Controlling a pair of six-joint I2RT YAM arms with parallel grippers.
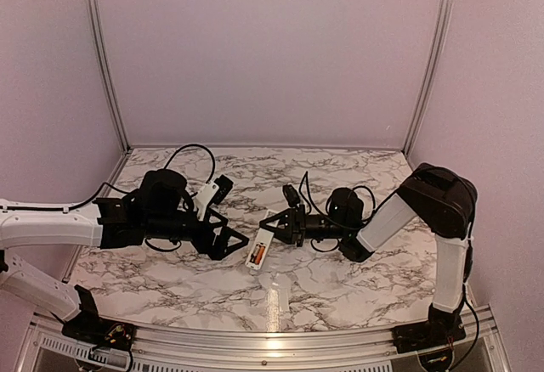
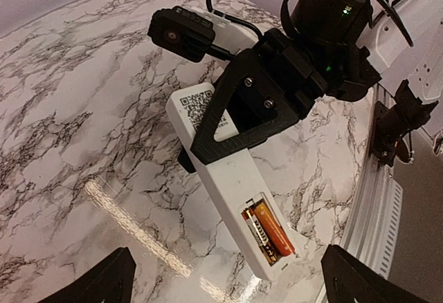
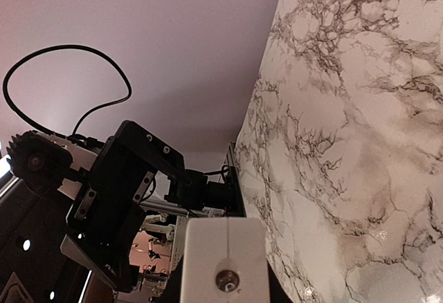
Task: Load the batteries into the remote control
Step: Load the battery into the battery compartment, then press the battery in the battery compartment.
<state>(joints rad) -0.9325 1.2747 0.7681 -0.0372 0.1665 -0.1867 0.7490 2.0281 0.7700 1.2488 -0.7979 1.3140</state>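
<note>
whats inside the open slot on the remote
An orange battery lies in the remote control's open slot, with what looks like a second one beside it. The slot floor and contacts beneath them are covered.

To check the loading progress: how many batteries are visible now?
1 for certain: an orange battery lies in the open compartment of the remote control. The slot beside it is unclear; a second may sit there.

Looks like a robotics lab booth: marble-print tabletop, plain lilac wall panels, aluminium frame rails, robot arms bolted on.
</note>
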